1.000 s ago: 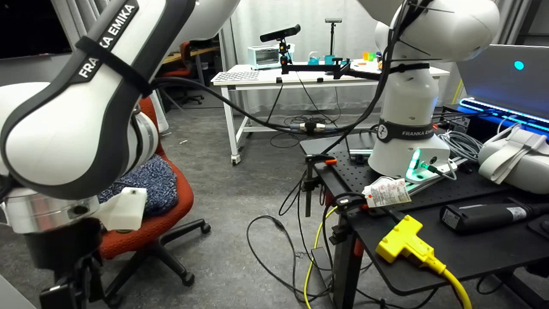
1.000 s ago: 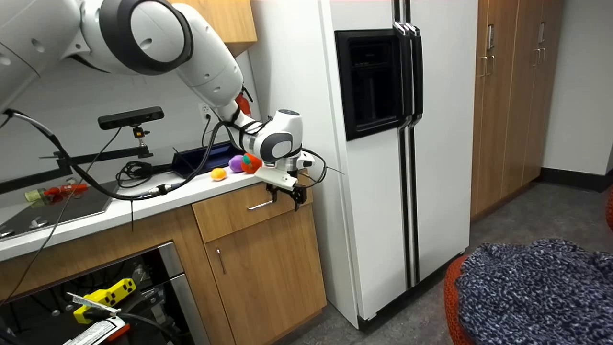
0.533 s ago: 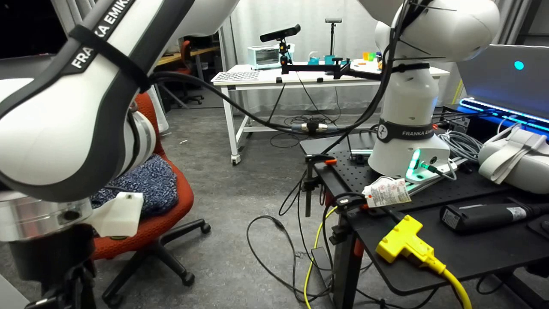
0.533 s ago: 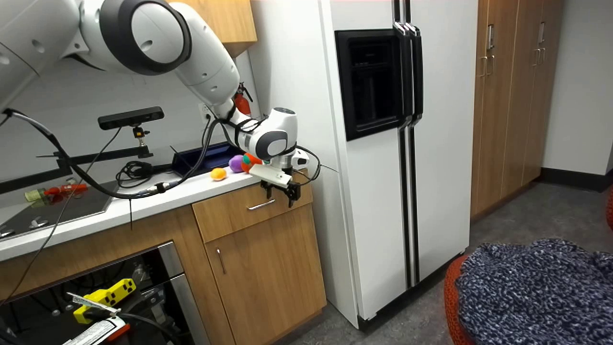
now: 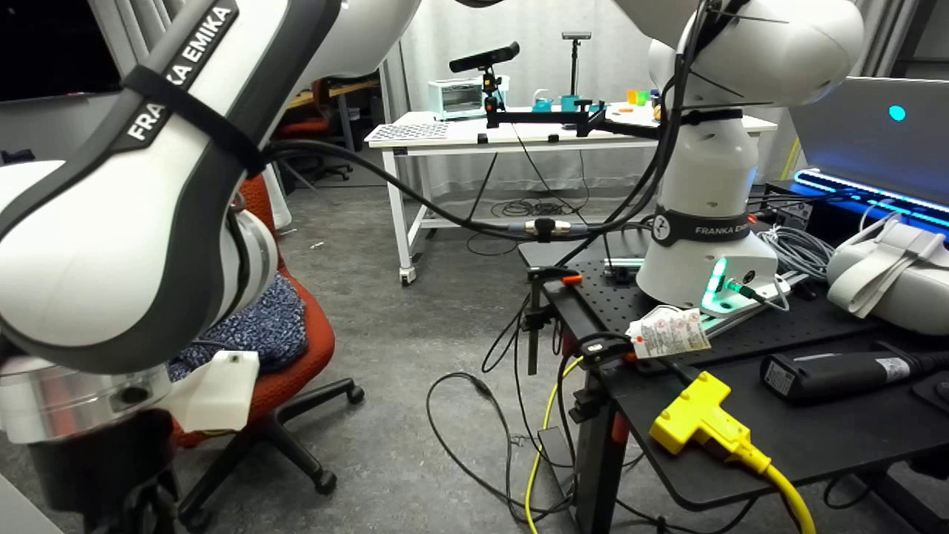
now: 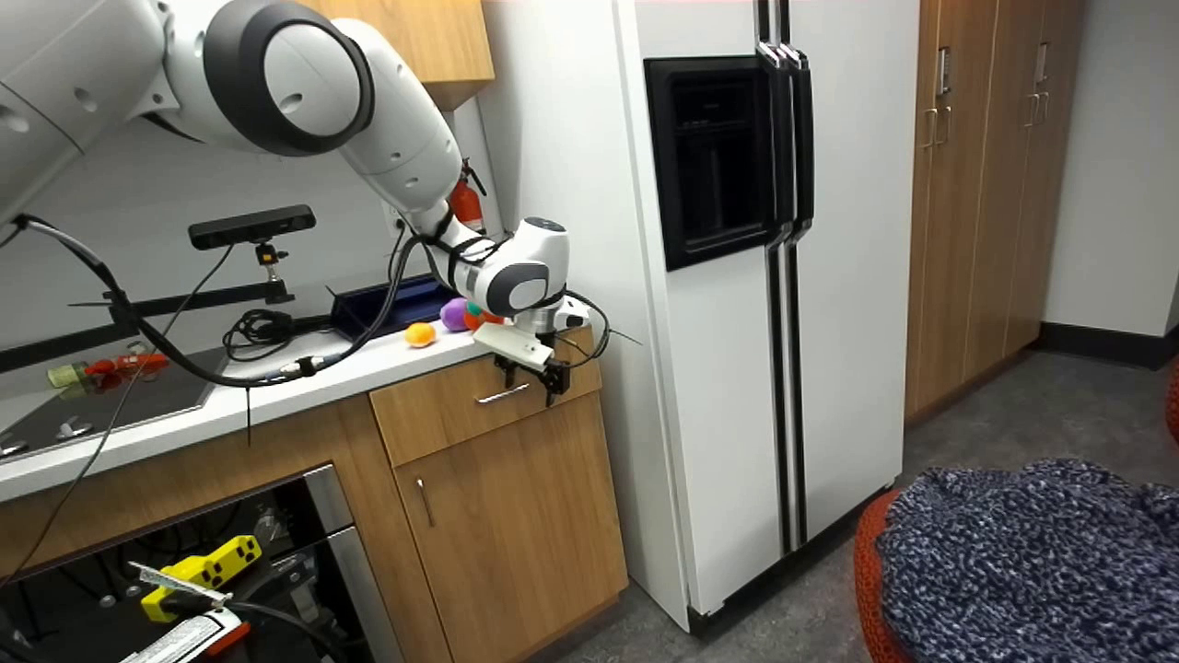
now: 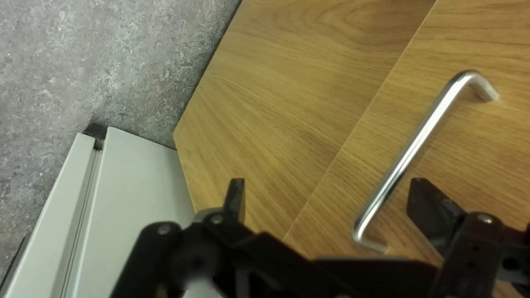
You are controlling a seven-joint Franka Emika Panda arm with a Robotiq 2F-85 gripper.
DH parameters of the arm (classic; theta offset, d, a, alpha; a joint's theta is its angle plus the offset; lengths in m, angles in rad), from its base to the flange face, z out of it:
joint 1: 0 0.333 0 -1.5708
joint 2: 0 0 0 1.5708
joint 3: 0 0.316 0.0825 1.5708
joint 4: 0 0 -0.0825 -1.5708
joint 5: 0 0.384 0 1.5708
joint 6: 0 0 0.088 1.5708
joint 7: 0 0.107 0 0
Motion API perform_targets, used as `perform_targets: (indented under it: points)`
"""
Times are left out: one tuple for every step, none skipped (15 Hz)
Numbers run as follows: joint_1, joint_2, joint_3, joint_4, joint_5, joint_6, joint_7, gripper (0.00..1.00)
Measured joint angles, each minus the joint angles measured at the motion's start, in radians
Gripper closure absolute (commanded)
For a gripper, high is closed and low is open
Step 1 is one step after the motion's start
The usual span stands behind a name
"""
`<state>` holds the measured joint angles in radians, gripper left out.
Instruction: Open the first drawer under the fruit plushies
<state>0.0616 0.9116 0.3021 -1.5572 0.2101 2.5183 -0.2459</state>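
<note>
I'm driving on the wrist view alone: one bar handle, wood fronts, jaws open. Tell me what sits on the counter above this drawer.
Observer: Fruit plushies sit there over the drawer; orange, purple and red ones show in an exterior view.
Operator: Now describe the cupboard door below it.
Observer: It has its own upright metal handle, near the edge away from the refrigerator.
Operator: Last, check the wrist on the refrigerator side.
Observer: A loop of black cable sticks out there; I can't tell whether it touches the refrigerator.
</note>
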Motion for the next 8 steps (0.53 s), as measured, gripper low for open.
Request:
perform_targets:
  points:
    - [0.000,0.004,0.001,0.000,0.000,0.001,0.000,0.00]
    - [0.000,0.008,0.001,0.000,0.000,0.001,0.001,0.00]
    - [0.000,0.011,0.001,0.000,0.000,0.003,0.001,0.00]
    - [-0.001,0.012,0.001,0.000,0.001,0.006,0.001,0.00]
    - [-0.001,0.012,0.000,0.000,0.001,0.007,0.002,0.00]
    - [-0.001,0.012,0.000,0.000,0.001,0.007,0.002,0.00]
    - [-0.001,0.012,-0.002,0.000,-0.001,0.007,0.002,0.00]
    - [-0.001,0.012,-0.005,0.000,-0.005,0.007,0.002,0.00]
